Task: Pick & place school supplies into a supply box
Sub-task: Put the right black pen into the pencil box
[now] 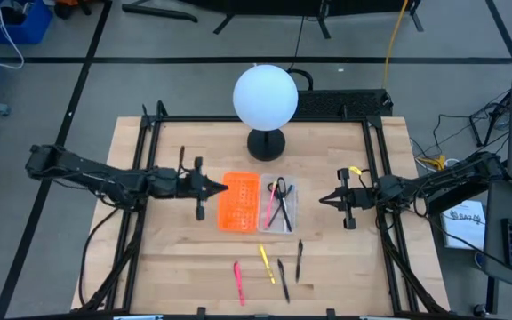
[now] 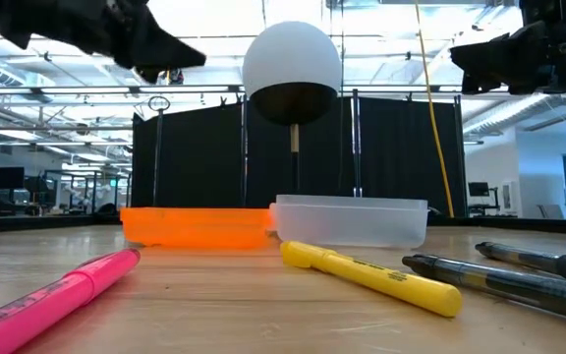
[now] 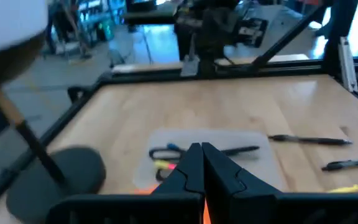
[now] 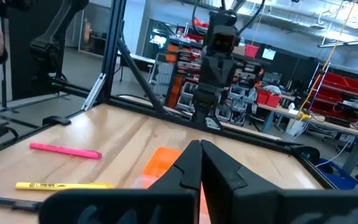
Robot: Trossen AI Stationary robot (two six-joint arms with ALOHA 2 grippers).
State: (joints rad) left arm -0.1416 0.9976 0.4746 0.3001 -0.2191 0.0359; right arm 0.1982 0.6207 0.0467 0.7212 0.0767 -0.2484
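Left hand (image 1: 223,187): closed, empty, above orange perforated piece (image 1: 239,202). Right hand (image 1: 324,200): closed, empty, beside clear plastic supply box (image 1: 290,191) mid-bench.

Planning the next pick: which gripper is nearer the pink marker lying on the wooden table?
Left. The left gripper hovers above and beside the orange tray, up-table of the pink marker; the right gripper hangs beyond the clear box, farther off.

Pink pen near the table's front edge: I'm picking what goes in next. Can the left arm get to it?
Probably yes. The pink pen lies alone on bare wood, apart from the yellow pen, and the shut left claw hovers over the orange tray with nothing between.
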